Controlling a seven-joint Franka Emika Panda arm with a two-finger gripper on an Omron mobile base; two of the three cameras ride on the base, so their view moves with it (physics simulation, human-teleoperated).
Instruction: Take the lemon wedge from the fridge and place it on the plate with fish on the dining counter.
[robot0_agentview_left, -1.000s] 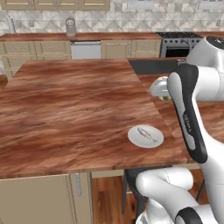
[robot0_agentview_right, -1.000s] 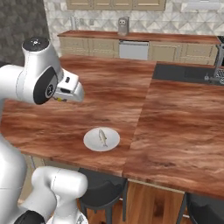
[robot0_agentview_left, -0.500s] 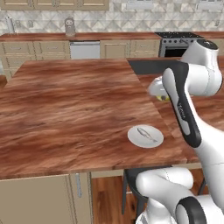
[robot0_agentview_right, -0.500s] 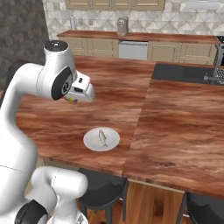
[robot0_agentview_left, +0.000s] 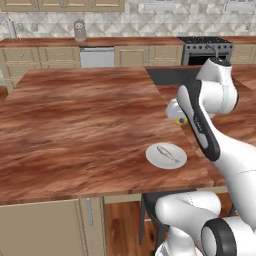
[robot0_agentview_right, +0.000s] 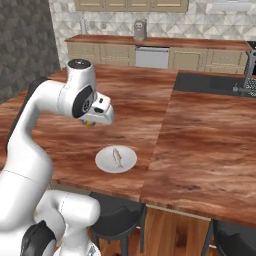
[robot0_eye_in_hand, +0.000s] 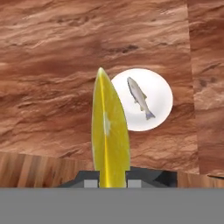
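- Lemon wedge (robot0_eye_in_hand: 109, 135) is pinched in the closed gripper (robot0_agentview_right: 90, 121), held in the air above the dining counter (robot0_agentview_left: 75, 130).
- The plate with fish (robot0_eye_in_hand: 161, 98) lies below and just ahead of the gripper, a little toward the counter's near edge in the base views.
- The wedge's long axis runs along the gripper; the fish (robot0_eye_in_hand: 139, 97) lies roughly parallel.
- Bare counter surrounds the plate; the near edge is close, so I judge a short move and descent suffices.
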